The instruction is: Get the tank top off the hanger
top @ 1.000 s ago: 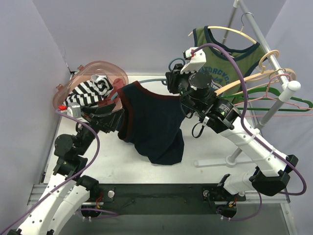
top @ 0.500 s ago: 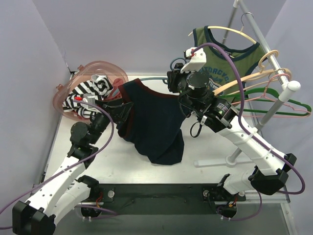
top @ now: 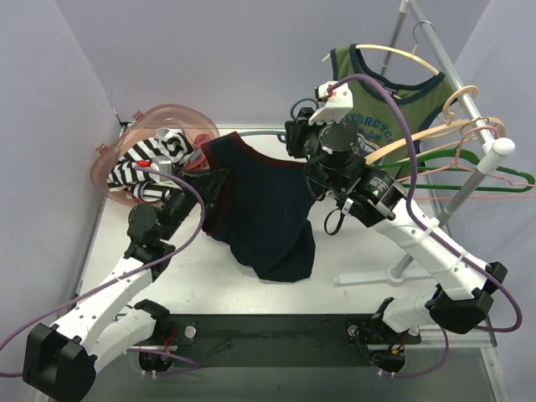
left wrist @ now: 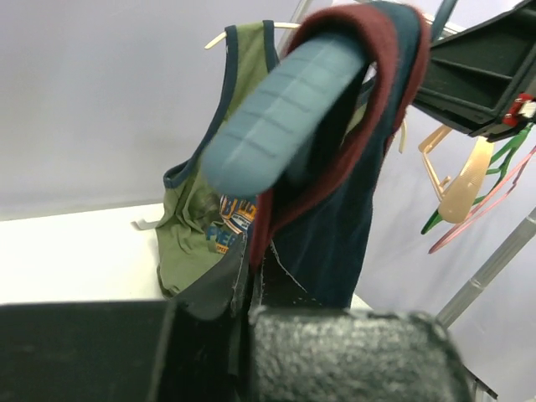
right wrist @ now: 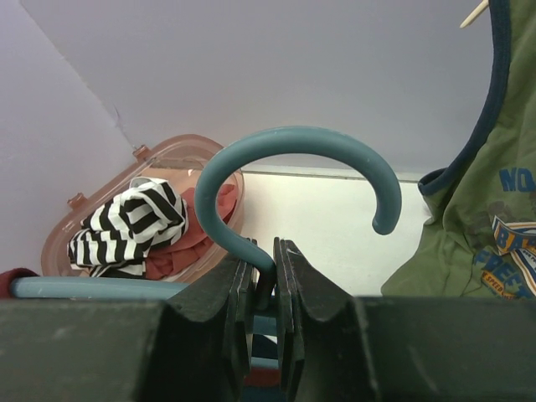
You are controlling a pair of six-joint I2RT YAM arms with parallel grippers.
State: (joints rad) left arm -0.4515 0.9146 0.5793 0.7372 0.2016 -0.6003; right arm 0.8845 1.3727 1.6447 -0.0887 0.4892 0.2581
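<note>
A navy tank top point(top: 268, 209) with maroon trim hangs on a teal hanger point(right wrist: 293, 142) above the middle of the table. My right gripper point(top: 295, 138) holds that hanger up; in its wrist view the gripper point(right wrist: 264, 268) is shut on the neck of the hook. My left gripper point(top: 213, 180) is at the garment's left shoulder. In the left wrist view the gripper point(left wrist: 249, 276) is shut on the maroon-edged fabric of the tank top point(left wrist: 335, 226), just below the hanger's teal arm point(left wrist: 285, 109), which the strap still wraps.
A pink basket point(top: 159, 113) with striped and red clothes sits at the back left. A green tank top point(top: 394, 100) hangs on a cream hanger on the rack point(top: 469, 172) at the right, beside several empty hangers point(top: 477, 159).
My left arm rose and moved right to the tank top's left shoulder, and its gripper went from open to shut on the fabric. The right arm stayed in place.
</note>
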